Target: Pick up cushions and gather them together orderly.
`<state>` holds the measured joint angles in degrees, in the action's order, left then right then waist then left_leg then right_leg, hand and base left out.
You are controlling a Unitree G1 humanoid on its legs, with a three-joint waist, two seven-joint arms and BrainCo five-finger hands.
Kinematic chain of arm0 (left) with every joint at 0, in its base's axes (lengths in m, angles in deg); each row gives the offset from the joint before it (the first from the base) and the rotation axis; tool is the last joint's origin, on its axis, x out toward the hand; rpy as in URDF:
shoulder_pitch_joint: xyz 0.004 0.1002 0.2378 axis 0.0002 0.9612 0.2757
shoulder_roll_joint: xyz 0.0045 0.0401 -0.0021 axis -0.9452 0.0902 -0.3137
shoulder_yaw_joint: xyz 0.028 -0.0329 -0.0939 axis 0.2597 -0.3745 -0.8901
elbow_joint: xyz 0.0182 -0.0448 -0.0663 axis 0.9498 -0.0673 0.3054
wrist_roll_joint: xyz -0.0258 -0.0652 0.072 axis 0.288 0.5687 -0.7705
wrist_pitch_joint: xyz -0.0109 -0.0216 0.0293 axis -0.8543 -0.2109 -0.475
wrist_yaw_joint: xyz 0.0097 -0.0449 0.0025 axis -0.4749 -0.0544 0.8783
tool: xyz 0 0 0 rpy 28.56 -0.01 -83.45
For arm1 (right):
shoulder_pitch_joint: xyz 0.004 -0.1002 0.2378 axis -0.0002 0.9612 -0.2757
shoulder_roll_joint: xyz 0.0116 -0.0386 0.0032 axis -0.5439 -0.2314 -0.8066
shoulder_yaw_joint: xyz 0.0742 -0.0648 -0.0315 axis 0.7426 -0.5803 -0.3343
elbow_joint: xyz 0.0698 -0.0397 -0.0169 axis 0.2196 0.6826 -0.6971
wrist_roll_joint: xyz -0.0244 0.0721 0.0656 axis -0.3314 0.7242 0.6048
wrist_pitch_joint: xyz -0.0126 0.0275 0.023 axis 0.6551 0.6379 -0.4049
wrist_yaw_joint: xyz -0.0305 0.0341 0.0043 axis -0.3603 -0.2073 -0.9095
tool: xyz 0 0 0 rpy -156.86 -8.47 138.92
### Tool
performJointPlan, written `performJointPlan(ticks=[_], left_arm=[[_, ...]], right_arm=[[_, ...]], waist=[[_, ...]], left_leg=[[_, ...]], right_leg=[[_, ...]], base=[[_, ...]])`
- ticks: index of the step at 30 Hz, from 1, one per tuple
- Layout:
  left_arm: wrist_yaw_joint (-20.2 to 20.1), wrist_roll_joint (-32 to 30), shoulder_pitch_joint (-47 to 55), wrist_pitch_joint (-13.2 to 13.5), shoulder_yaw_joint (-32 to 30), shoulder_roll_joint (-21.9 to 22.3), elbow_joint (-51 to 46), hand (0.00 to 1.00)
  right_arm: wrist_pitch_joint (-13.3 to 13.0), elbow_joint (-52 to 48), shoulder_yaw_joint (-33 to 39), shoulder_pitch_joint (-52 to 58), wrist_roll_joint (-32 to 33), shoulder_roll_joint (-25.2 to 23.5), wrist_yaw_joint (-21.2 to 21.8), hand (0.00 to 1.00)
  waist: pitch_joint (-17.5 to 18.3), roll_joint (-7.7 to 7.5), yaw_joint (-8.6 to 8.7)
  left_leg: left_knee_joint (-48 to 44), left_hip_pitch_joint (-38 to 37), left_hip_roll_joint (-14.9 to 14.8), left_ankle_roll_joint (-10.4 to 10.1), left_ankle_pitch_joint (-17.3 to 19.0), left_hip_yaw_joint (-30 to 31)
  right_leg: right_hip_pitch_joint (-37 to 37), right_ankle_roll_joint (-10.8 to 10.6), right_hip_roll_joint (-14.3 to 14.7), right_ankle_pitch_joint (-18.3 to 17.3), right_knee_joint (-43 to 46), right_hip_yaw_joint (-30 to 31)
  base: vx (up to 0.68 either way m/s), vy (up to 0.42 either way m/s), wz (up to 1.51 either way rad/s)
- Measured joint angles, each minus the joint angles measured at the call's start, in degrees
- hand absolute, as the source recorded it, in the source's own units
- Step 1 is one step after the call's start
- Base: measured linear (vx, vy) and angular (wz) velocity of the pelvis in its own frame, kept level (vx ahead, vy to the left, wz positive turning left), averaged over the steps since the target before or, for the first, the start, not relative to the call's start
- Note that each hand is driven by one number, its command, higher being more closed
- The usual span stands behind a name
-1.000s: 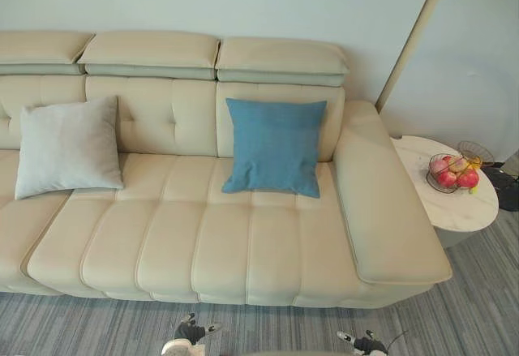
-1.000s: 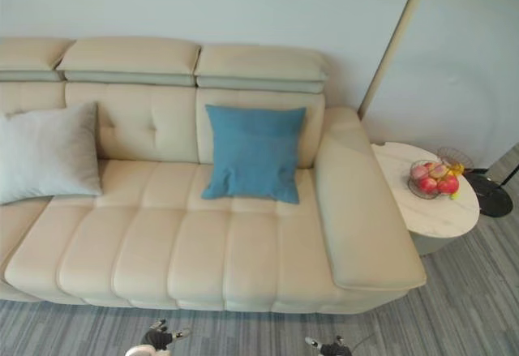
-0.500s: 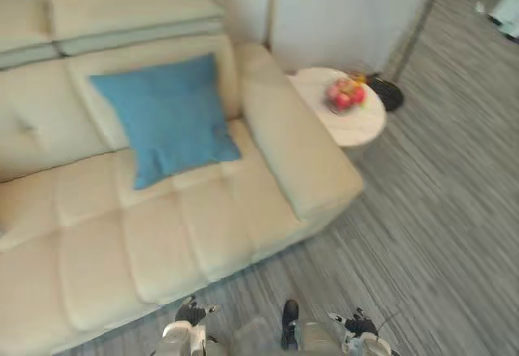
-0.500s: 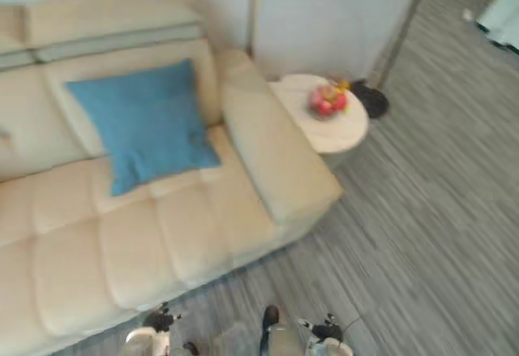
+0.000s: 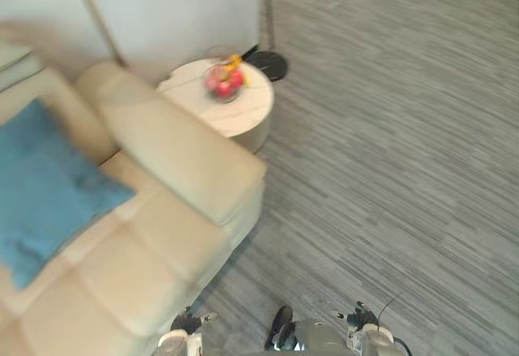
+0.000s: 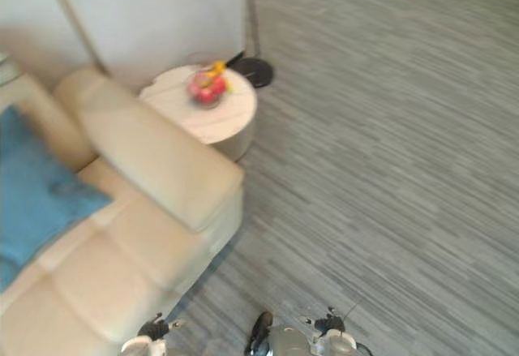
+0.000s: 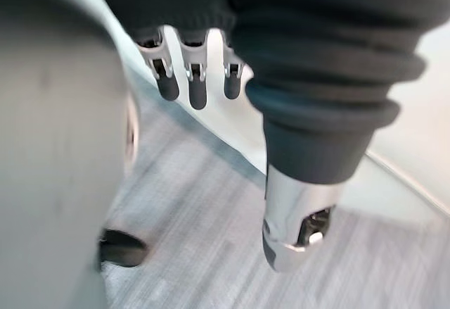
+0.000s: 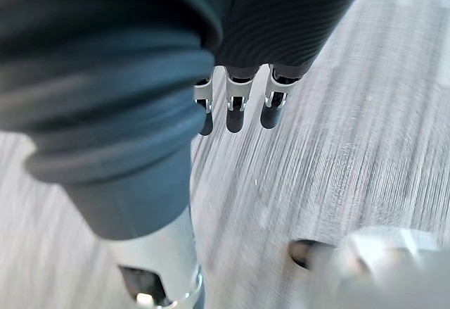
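Blue cushion point(image 5: 40, 186) rests on the sofa point(image 5: 178, 161); left hand point(image 7: 197, 84) and right hand point(image 8: 235, 108) hang straight-fingered, empty.

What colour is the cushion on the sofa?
The cushion is plain blue. It shows best in the left eye view.

A cream leather sofa point(image 5: 150, 263) with a broad padded armrest point(image 5: 182, 157) stands against a pale wall point(image 5: 170, 7). Just beside the armrest is a round white side table point(image 5: 250, 117) bearing a wire bowl of fruit point(image 5: 224, 82). Behind the table sits a black disc point(image 5: 268, 65), possibly a floor lamp's base. Grey striped carpet point(image 5: 397, 161) covers the floor.
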<state>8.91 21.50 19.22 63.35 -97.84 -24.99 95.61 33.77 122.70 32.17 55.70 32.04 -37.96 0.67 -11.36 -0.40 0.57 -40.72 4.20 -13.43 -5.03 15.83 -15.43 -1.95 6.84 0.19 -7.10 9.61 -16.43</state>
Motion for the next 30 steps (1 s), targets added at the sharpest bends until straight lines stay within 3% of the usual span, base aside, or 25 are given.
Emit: performJointPlan(ticks=[3,5,6,7,10,12,13,15,18,20,22,24,25,26,27,28,30], left_arm=[[-0.05,1.14,-0.09,0.23,0.21,1.47,-0.29,0.00],[-0.07,1.17,-0.07,0.24,-0.09,1.91,-0.98,0.00],[-0.07,1.18,-0.03,0.24,-0.43,2.05,-1.04,0.00],[-0.15,1.60,0.34,0.23,-1.18,2.03,-1.19,0.00],[-0.19,1.75,0.43,0.09,-2.45,1.38,-1.60,0.00],[-0.18,2.04,0.30,-0.02,-2.61,0.62,-1.53,0.00],[-0.10,2.05,0.29,-0.05,-2.60,0.59,-1.50,0.00],[0.04,2.17,0.01,-0.12,-2.02,0.44,-0.84,0.00],[0.03,2.13,-0.20,-0.41,-0.08,-0.38,0.76,0.00],[0.06,2.08,-0.63,-1.09,0.57,-0.73,2.04,0.00],[-0.12,0.95,-1.10,-1.15,1.57,-0.99,2.89,0.00],[-0.10,0.09,-1.25,-1.15,1.65,0.29,2.94,0.00],[-0.09,-0.24,-1.26,-1.14,1.63,0.30,2.84,0.00],[-0.07,-0.37,-1.41,-1.18,0.59,0.52,2.33,0.00],[-0.11,-0.48,-1.39,-1.18,-0.10,0.78,1.89,0.00],[0.06,-0.28,-0.98,-1.05,-1.29,1.68,0.31,0.00],[0.57,-0.12,-0.45,-0.13,-0.85,2.20,-2.00,0.00]], right_arm=[[0.03,-0.30,1.28,0.30,0.97,0.78,-0.32,0.00],[0.05,-0.33,2.28,0.61,0.99,-0.39,-0.47,0.00],[0.07,-0.70,2.27,1.21,0.98,-1.09,-0.53,0.00],[0.02,-2.11,2.39,1.97,1.26,-1.74,-0.71,0.00],[-0.50,-4.89,2.34,3.76,1.27,-4.68,-0.71,0.00],[-0.57,-5.33,2.48,3.75,1.37,-5.98,-0.61,0.00],[-0.55,-5.30,2.49,3.80,1.40,-5.99,-0.55,0.00],[-0.59,-5.21,3.12,3.33,1.37,-5.99,-0.50,0.00],[-0.55,-3.84,3.34,0.95,1.35,-6.03,-0.52,0.00],[-0.52,-2.69,3.41,0.25,1.34,-5.51,-0.66,0.00],[-0.58,-2.40,3.72,0.14,1.30,-5.38,-0.74,0.00],[-0.59,-1.62,4.51,0.34,1.83,-4.20,-0.79,0.00],[-0.65,-1.38,4.51,0.37,1.97,-3.89,-0.79,0.00],[-0.74,-1.52,4.44,0.88,2.13,-3.90,-0.79,0.00],[-0.84,-1.77,4.42,1.25,2.53,-3.95,-0.82,0.00],[-1.03,-2.29,4.32,2.20,3.36,-3.56,-1.13,0.00],[-1.00,-2.74,4.35,2.43,3.64,-3.78,-1.46,0.00]], waist=[[-0.63,1.94,-0.61],[-0.97,2.58,-0.86],[-0.91,2.59,-1.14],[-0.36,2.80,-1.47],[0.68,0.39,-2.64],[0.72,-0.96,-2.84],[0.81,-1.13,-2.83],[0.76,-0.91,-2.86],[0.62,-0.61,-2.79],[0.47,-0.38,-2.64],[0.38,0.20,-2.36],[0.33,1.91,-0.94],[0.36,2.06,-0.68],[0.03,2.64,-0.50],[-0.26,3.11,-0.57],[-0.83,3.78,-1.43],[-0.85,3.70,-2.23]], left_leg=[[12.62,4.28,9.37,-0.56,0.81,11.24],[19.73,6.02,12.80,0.35,-0.80,20.05],[20.27,5.68,12.97,1.56,-3.23,20.95],[20.09,4.12,12.34,3.23,-4.94,18.44],[19.47,2.13,11.20,3.99,-2.06,10.09],[19.81,-0.71,10.69,4.22,-1.02,4.41],[20.12,-1.44,10.35,4.22,-1.02,3.03],[22.14,-4.00,8.18,4.20,-1.02,-1.72],[26.53,-7.01,5.29,2.37,-1.12,-7.57],[28.21,-9.35,3.80,0.93,-1.63,-9.86],[30.00,-11.54,2.69,-1.47,-3.05,-9.49],[26.73,-11.84,0.94,-2.18,-3.45,-8.00],[21.90,-10.35,-0.19,-2.22,-3.47,-6.90],[8.51,-5.66,-3.46,-1.63,-4.04,-3.48],[2.56,-3.52,-5.01,-0.25,-5.22,-1.97],[-10.68,1.53,-7.80,1.72,-4.78,1.34],[-15.70,6.81,-6.28,0.34,-2.16,3.49]], right_leg=[[0.53,-0.98,2.13,0.19,-0.44,10.02],[0.47,-2.68,3.61,-0.70,0.31,15.52],[0.60,-3.26,4.09,-1.44,1.01,17.16],[0.39,-3.97,4.41,-3.54,3.65,19.43],[-3.17,-7.01,0.66,-7.05,11.75,17.90],[-6.53,-9.95,-3.97,-8.71,19.17,11.16],[-6.84,-10.09,-5.35,-8.79,20.27,7.95],[-6.61,-9.38,-9.09,-8.49,18.60,-4.16],[-8.29,-9.09,-10.12,-5.09,10.79,-13.21],[-8.59,-6.90,-9.72,1.17,7.28,-16.35],[-7.58,-4.57,-7.14,0.87,7.21,-15.11],[-6.41,-3.45,-5.12,-1.31,7.18,-14.18],[-5.30,-3.28,-4.33,-1.78,6.13,-14.00],[-2.07,-3.24,-2.38,-1.91,3.47,-13.83],[-0.44,-3.07,-1.42,-2.00,2.31,-13.73],[3.02,-2.09,0.73,-3.10,0.91,-11.79],[6.07,-1.48,1.07,-5.17,0.71,-8.08]], base=[[0.18,0.111,-1.77],[0.15,0.156,-1.59],[0.24,0.211,-1.52],[0.19,0.142,-1.32],[0.24,0.191,-1.48],[0.19,0.114,-1.17],[0.17,0.018,-0.87],[0.16,-0.040,-0.93],[0.19,-0.130,-1.16],[0.29,-0.270,-1.06],[0.29,-0.268,-0.77],[0.24,-0.220,-0.40],[0.22,-0.240,-0.16],[0.21,-0.238,-0.09],[0.17,-0.215,-0.28],[0.17,-0.127,-0.53],[0.25,-0.052,-0.84]])
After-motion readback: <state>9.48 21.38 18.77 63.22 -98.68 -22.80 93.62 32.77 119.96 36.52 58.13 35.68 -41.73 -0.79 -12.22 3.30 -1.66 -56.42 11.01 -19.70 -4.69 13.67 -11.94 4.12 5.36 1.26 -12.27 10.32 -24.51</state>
